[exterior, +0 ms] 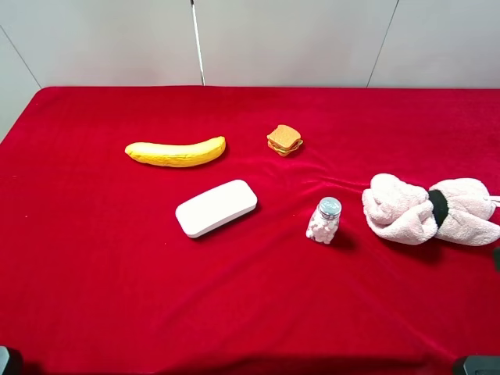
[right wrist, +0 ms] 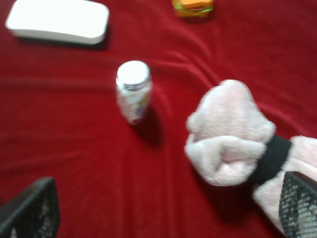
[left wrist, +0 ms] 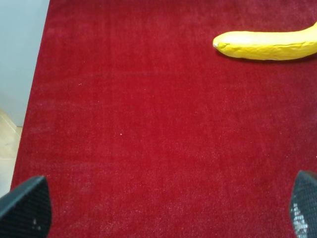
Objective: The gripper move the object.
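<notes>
Overhead, a red cloth [exterior: 117, 297] is covering the whole table and is lying mostly smooth, though it is rumpling into soft folds near the toy sandwich [exterior: 284, 140] and the small jar [exterior: 325, 220]. Pale grey wall panels [exterior: 297, 39] are standing behind the table's far edge, and in the left wrist view a strip of light floor is showing beyond the cloth's side edge. The banana [exterior: 176, 151] is lying on the cloth toward the far left, just beyond the white case [exterior: 216, 208] and apart from it. A pink plush bundle with a black band [exterior: 430, 209] is resting at the right. The left gripper [left wrist: 168, 206] is hanging above bare cloth with its fingers spread wide, well short of the banana [left wrist: 267, 44]. The right gripper [right wrist: 168, 210] is likewise gaping wide, holding nothing, poised near the plush bundle [right wrist: 230, 134] and the jar [right wrist: 132, 89].
</notes>
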Controlling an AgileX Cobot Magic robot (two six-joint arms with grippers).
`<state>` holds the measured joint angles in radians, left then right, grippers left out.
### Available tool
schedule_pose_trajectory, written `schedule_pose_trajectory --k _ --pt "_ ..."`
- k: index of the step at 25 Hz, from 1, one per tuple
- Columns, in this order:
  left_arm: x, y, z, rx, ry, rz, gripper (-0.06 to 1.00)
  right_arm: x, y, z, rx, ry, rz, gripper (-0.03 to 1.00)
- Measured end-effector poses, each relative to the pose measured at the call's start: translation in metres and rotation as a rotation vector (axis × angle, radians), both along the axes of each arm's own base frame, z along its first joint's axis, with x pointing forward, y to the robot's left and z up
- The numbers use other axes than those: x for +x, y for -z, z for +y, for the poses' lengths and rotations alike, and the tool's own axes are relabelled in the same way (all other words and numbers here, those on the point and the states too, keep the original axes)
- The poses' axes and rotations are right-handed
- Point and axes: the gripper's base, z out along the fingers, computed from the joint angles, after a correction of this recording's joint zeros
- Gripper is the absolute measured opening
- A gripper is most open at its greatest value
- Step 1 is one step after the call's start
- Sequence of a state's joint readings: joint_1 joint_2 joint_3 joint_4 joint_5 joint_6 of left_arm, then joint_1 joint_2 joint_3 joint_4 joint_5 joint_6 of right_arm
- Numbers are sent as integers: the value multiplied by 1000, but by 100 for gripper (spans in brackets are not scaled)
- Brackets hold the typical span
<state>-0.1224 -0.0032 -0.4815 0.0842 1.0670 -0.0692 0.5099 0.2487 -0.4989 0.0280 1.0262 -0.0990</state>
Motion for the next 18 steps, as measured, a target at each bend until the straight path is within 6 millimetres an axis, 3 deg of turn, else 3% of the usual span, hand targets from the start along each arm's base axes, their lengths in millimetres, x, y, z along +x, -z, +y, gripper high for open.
schedule_pose_trajectory --k 18 --pt "0 0 0 0 0 0 95 0 -1 -15 12 453 -38 67"
